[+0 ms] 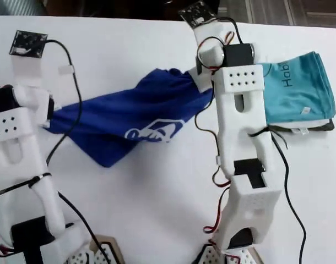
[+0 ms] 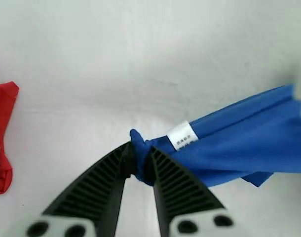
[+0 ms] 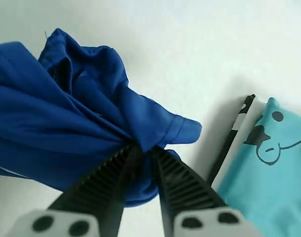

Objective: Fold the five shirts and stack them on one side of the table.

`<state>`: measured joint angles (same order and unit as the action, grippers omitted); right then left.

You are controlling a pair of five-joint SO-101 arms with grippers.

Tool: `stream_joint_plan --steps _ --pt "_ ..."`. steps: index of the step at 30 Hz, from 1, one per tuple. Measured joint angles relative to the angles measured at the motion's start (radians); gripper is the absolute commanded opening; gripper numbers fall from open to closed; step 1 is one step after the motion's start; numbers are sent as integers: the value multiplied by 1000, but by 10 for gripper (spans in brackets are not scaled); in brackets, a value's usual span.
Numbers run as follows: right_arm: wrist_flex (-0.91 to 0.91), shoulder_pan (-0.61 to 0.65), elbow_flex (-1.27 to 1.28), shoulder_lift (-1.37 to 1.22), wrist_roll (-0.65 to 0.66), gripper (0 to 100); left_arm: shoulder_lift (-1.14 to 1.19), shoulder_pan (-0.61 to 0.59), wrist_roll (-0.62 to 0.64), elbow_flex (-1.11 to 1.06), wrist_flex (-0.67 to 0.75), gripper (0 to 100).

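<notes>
White desk (image 1: 157,209) surface carries both arms. Left claw (image 2: 140,164) is clenched on one bunched end of the blue shirt (image 2: 239,143), just beside a white sewn-in label (image 2: 182,136). Right claw (image 3: 143,150) is clenched on the opposite bunched end of the same shirt. This shirt stretches between the two claws, with its white print (image 1: 154,131) facing up. Just beyond the right claw, a folded teal shirt (image 1: 297,88) lies on top of a dark folded garment (image 1: 316,127). Well apart from the left claw, off to one side, a red shirt (image 2: 2,138) lies crumpled on the desk.
</notes>
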<state>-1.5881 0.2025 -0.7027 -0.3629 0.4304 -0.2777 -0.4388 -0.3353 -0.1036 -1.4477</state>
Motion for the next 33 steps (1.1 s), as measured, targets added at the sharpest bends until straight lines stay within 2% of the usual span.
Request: stream_joint_plan --steps 2,7,12,16,22,28,33 --pt "0 5 35 0 0 38 0 12 -6 -46 2 27" --pt "2 18 224 -2 0 177 0 37 -68 -172 2 27" --pt "14 15 301 0 0 160 0 34 -127 -278 2 27" --pt "15 23 308 106 -2 159 0 34 -138 -339 2 27" --pt "104 130 393 184 -104 159 -2 35 -138 -347 2 27" --pt "236 276 459 35 -118 159 -6 35 -138 -348 2 27" --pt "247 311 394 -140 -118 159 -6 35 -138 -348 2 27"
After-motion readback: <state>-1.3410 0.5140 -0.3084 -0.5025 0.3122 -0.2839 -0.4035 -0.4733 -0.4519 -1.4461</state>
